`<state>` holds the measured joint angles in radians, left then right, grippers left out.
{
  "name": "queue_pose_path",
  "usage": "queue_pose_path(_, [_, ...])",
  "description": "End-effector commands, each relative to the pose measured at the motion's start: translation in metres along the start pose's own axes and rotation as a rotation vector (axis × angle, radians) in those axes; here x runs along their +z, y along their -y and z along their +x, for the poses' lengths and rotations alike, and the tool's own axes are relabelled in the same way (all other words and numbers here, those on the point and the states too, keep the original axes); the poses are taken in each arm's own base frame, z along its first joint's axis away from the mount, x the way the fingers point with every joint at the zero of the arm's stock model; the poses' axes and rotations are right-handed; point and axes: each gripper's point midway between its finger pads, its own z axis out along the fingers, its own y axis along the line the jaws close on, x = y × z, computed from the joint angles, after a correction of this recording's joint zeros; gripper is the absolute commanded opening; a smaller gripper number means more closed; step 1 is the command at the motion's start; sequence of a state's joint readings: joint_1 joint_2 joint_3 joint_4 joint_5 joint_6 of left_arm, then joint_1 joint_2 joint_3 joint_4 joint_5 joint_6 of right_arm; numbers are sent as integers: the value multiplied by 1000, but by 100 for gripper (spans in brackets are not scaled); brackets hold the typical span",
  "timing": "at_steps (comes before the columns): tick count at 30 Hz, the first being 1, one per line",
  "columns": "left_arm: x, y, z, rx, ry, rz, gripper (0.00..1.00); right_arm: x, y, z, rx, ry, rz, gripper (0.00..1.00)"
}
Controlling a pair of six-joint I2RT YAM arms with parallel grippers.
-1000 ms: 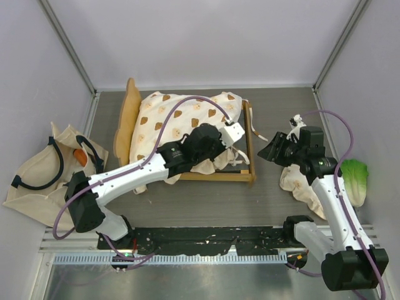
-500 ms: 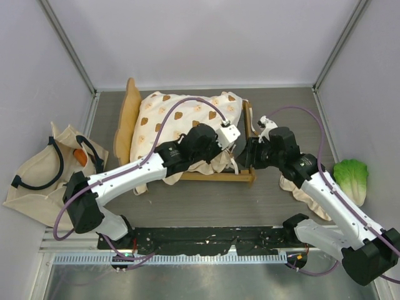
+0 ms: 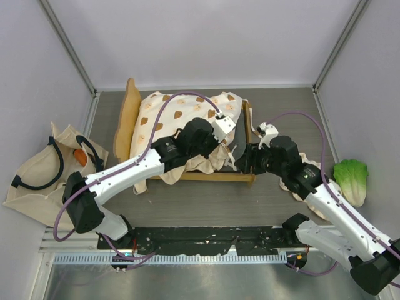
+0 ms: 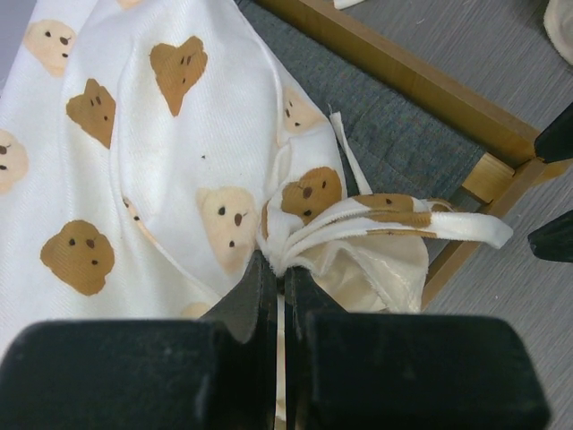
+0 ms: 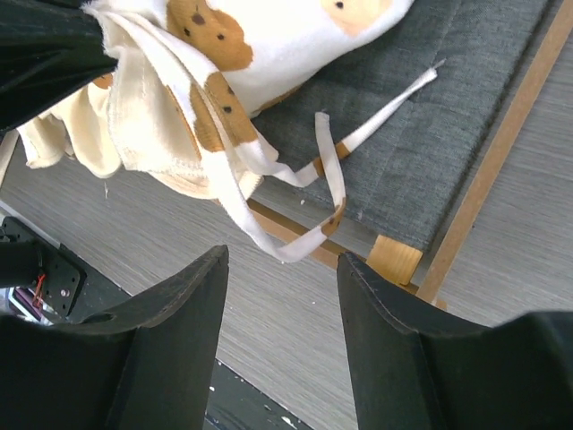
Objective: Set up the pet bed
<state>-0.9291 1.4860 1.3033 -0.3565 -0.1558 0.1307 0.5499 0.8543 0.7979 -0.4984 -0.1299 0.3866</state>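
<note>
The pet bed's light-wood frame (image 3: 132, 109) stands at the back middle, its grey fabric base (image 5: 430, 134) partly bare at the near right corner. The cream bear-print cushion (image 3: 172, 115) lies over it, one corner bunched up. My left gripper (image 3: 220, 136) is shut on that bunched corner (image 4: 295, 237) and holds it above the base; its tie strips (image 4: 430, 224) hang loose. My right gripper (image 3: 242, 157) is open just off the bed's near right corner post (image 5: 394, 260), with a tie strip (image 5: 304, 242) dangling just ahead of its fingers.
A beige tote bag (image 3: 37, 175) with black handles lies at the left. A green lettuce toy (image 3: 351, 178) lies at the right wall. A cream cloth (image 3: 300, 190) lies under the right arm.
My right gripper has swung left from beside the cream cloth to the bed's near right corner. My left gripper has kept the cushion corner in about the same place.
</note>
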Motion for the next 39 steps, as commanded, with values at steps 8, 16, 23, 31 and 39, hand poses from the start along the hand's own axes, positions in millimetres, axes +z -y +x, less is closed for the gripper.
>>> queue_pose_path(8, [-7, -15, -19, -41, 53, -37, 0, 37, -14, -6, -32, 30, -82, 57])
queue_pose_path(16, [-8, -18, -20, -84, 76, -19, 0, 41, -33, -8, -27, 47, -183, 20])
queue_pose_path(23, [-11, -21, -24, -119, 102, -10, 0, 11, -71, -28, 10, 86, -344, 1])
queue_pose_path(31, [-12, -25, -27, -140, 116, -16, 0, -29, -110, -53, 71, 65, -485, 1])
queue_pose_path(39, [-13, -30, -24, -143, 114, -27, 0, -57, -130, -70, 93, 70, -547, 1])
